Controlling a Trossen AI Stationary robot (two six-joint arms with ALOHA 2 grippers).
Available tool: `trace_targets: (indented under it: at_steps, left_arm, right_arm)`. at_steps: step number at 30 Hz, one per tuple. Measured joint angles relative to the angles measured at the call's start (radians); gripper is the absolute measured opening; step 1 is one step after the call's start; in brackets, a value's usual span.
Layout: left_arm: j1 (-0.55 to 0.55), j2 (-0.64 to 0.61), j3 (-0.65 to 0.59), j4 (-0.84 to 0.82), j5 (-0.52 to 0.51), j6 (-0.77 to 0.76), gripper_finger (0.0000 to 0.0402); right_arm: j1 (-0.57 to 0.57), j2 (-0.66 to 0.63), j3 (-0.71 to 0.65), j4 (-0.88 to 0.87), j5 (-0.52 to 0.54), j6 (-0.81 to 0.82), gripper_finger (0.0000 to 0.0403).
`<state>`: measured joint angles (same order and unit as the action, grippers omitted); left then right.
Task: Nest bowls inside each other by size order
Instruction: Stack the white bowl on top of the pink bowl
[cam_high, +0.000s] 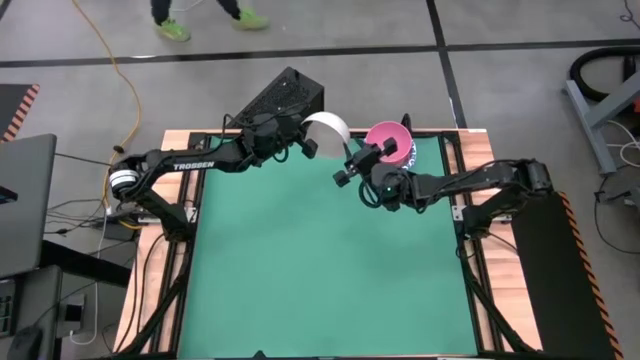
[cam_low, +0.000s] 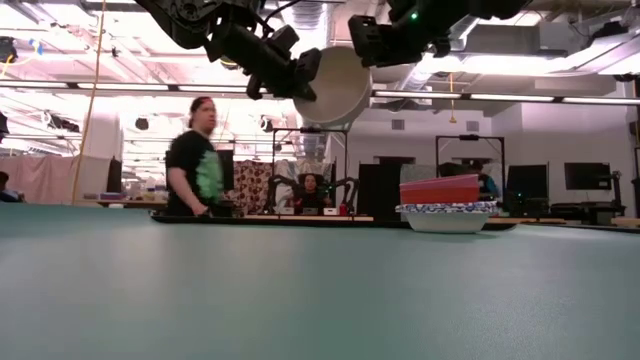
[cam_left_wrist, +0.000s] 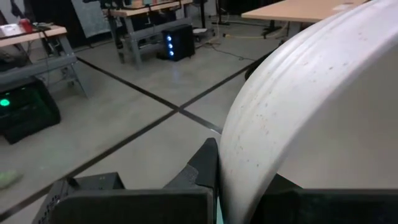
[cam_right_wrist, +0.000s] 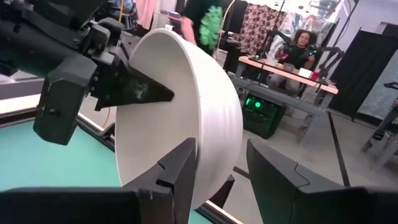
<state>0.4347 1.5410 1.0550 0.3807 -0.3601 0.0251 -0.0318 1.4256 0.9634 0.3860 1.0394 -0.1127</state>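
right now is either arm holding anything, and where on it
The left tool grips the plain off-white bowl by its rim, lifted and tilted. The right tool is open, holding nothing.

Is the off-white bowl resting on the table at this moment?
No. In the low view the off-white bowl hangs tilted high above the green table, clamped by the left gripper.

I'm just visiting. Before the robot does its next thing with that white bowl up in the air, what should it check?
1. Left gripper holds the plain white bowl: ok, jaws shut on its rim, bowl tipped on edge above the table.
2. Right gripper ready to take it: ok, jaws open at the bowl.
3. Right jaws truly astride the rim: ok.
4. Stack of bowls standing steady: ok.
5. Pink bowl on top is empty: ok.
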Motion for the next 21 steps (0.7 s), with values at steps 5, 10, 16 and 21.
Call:
trace_targets:
  at_steps: [5,10,16,21]
  left_arm:
    - [0.0,0.001,0.0,0.019,0.015,0.001,0.0]
    - [-0.003,0.001,0.0,0.037,0.027,-0.01,0.0]
    - [-0.005,0.002,0.0,0.027,0.025,-0.01,0.0]
    - [-0.005,0.002,-0.001,0.023,0.019,-0.018,0.0001]
  right_arm:
    - [-0.027,0.004,0.0,0.0,-0.015,0.007,0.0164]
    - [-0.065,0.025,0.001,0.025,-0.028,-0.007,0.0164]
    - [-0.111,0.062,0.001,0.055,-0.03,-0.008,0.0159]
    - [-0.133,0.085,0.002,0.078,-0.008,-0.003,0.0087]
